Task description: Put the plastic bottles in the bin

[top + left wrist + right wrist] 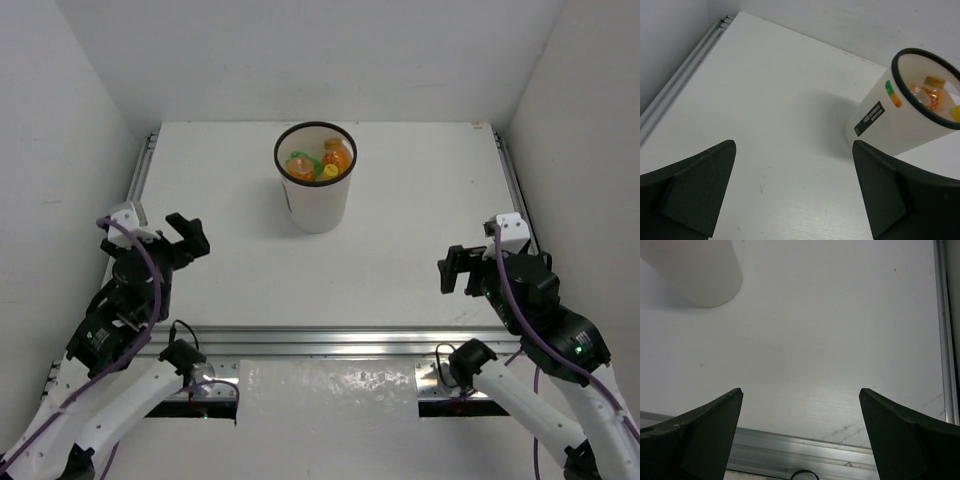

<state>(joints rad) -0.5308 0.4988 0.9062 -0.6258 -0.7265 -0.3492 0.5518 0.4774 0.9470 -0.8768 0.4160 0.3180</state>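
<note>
**Bottles in the bin, both sets of jaws spread and gripping nothing**

To the left of the bin (318, 205), and closer to the arm bases than it is, your left arm (125, 300) hangs over the counter (420, 210). The left jaws are spread wide with nothing between them. Its wrist camera shows the two dark fingers (695, 195) far apart above the white surface. The bin (880, 125) sits beyond the right-hand finger, with a black label on its wall.

The bin stands upright toward the far edge of the counter, roughly midway between your two arms. It is white with a black rim. The plastic bottles (325, 160) lie inside it. You can make out an orange one (337, 155), what looks like a green one (298, 163) and a yellow cap (330, 171). The pile is too crowded to count.

To the right of the bin, again on the near side, your right arm (540, 300) has the right jaws spread as well, gripping nothing. Its wrist camera catches only the bin's lower wall (700, 275), well beyond the left-hand finger (695, 435).
</note>
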